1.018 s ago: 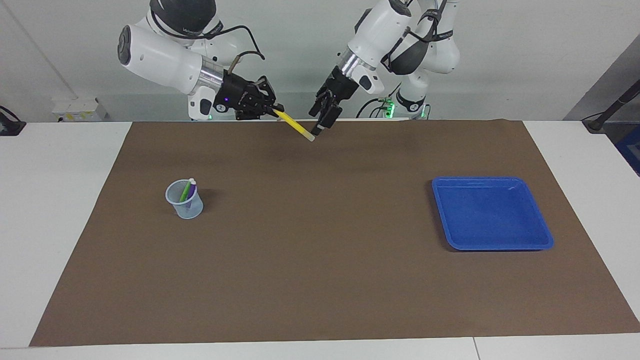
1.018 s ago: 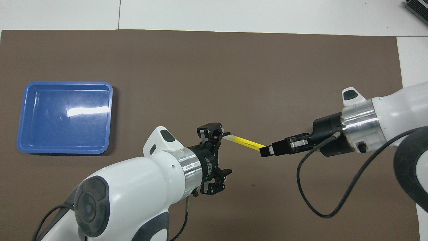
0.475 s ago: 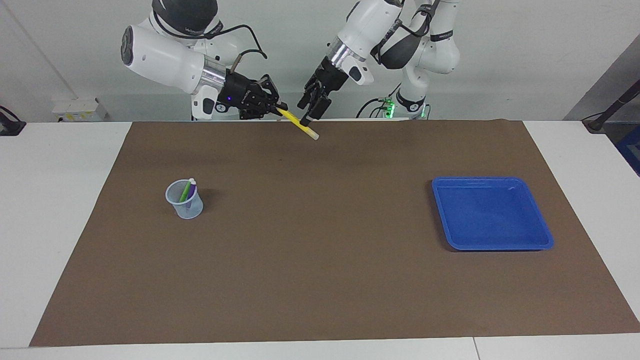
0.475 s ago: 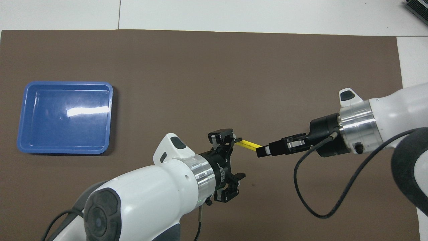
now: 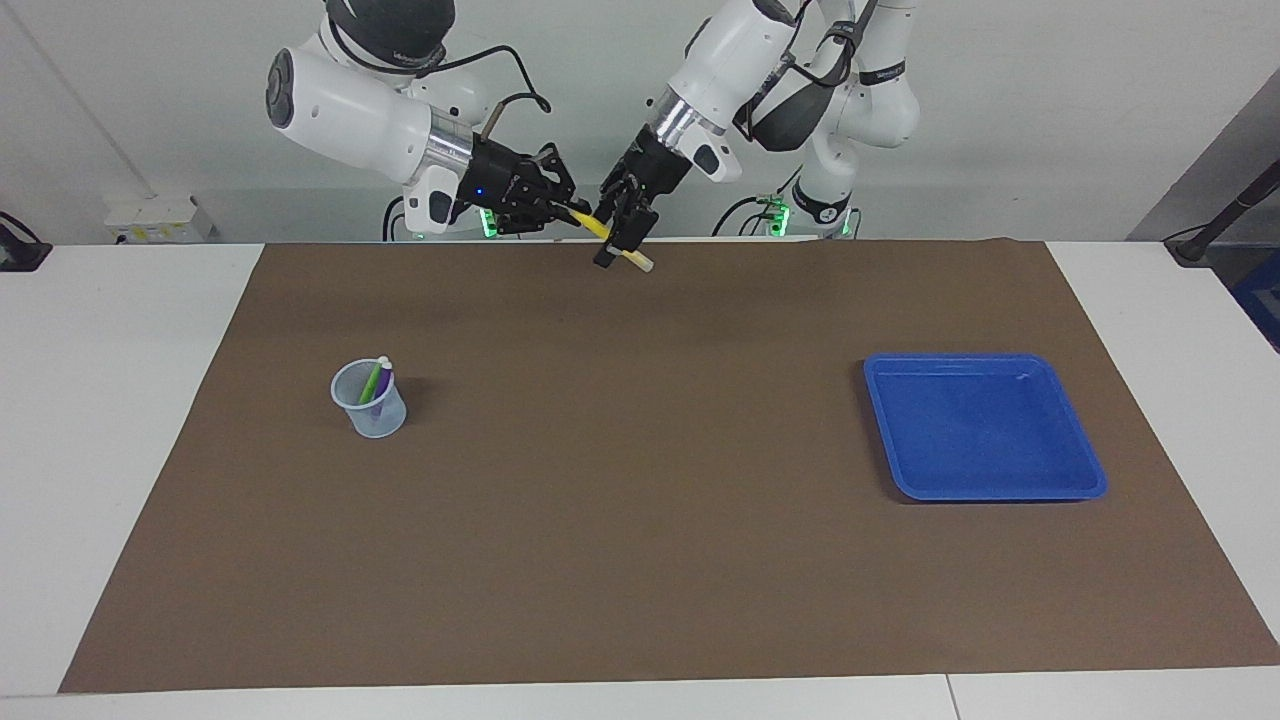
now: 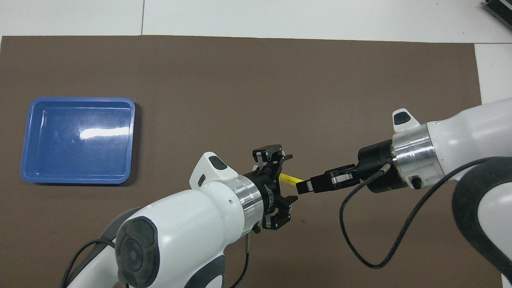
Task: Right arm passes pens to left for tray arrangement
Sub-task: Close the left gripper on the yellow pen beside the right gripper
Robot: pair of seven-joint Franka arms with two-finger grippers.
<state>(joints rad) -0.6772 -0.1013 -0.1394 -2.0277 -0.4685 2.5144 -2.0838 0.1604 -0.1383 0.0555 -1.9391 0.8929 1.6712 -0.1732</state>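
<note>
Gripping yellow pen [image 5: 603, 229] | right tool [image 5: 572, 211] clamped | left tool [image 5: 618, 232] spread around it

A brown mat [image 5: 640, 560] covered most of the white tabletop [image 5: 130, 420]; the right fingers [image 5: 566, 209] and left fingers [image 5: 612, 248] hung over its middle. A translucent cup [image 5: 382, 424] stood upright on the mat, well apart from both pairs of fingers, toward the right arm's end. A pale socket box [image 5: 160, 220] sat by the wall, well apart from the right fingers.
</note>
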